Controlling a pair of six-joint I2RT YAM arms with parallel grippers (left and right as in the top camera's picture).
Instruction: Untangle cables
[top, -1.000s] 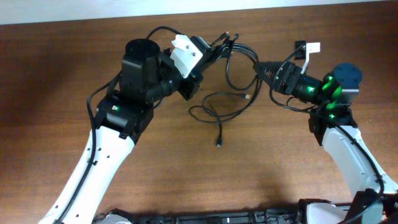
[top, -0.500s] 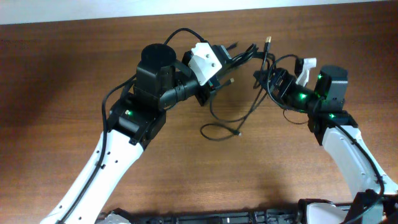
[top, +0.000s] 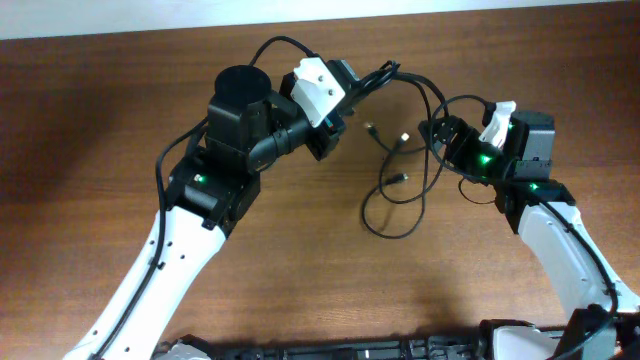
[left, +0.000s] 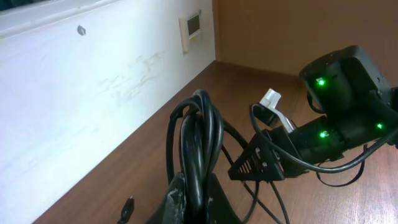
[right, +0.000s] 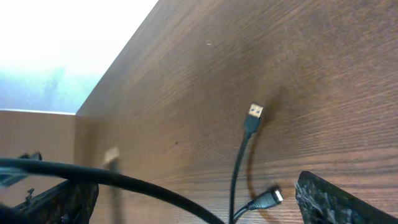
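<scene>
Overhead: left gripper (top: 380, 72) upper centre of frame; right gripper (top: 432, 128) to its right, a little lower, apart. Cables (top: 412, 82) arc from the left gripper across to the right one, then drop in a loop onto the tabletop (top: 300, 270) at frame centre, below and between the two (plug ends (top: 403, 178) lie in that gap). Left wrist view: right gripper sits behind the cable bunch, right of centre.
</scene>
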